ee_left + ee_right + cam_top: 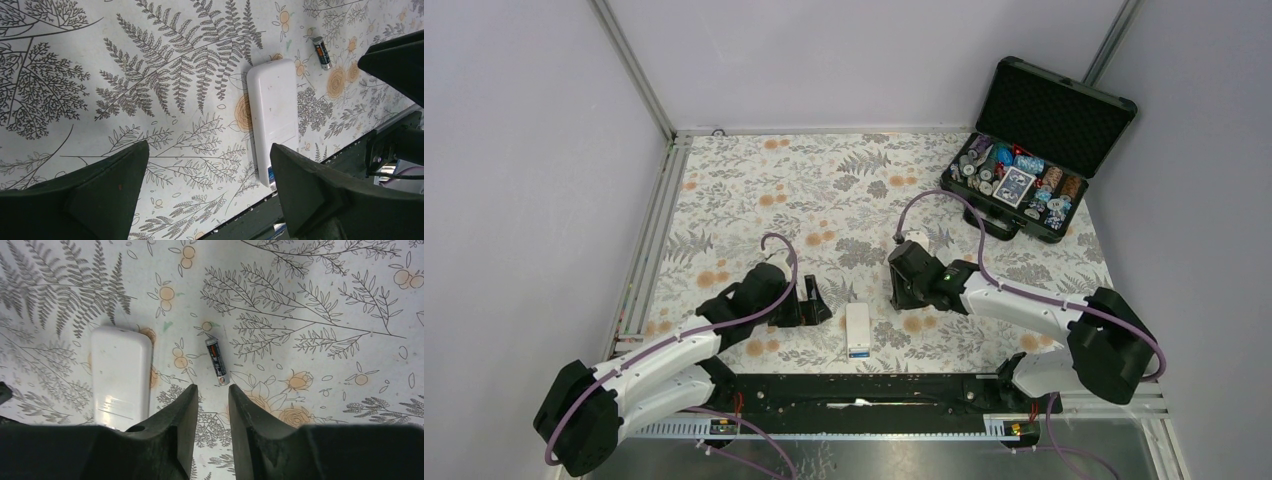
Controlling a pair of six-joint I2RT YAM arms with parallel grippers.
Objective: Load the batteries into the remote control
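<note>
While one battery (217,361) lies loose beside the remote control (121,371), you're not done. Right gripper (212,389) barely parted, left gripper (209,147) wide open, both empty.

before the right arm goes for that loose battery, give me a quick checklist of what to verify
1. battery lies free beside the remote control, not touching it: ok
2. right pincer parted, empty, tips just short of the battery: ok
3. left pincer wide open, empty: ok
4. remote control flat, white back up: ok
5. battery bay uncovered: cannot tell
6. battery's positive end: cannot tell
</note>
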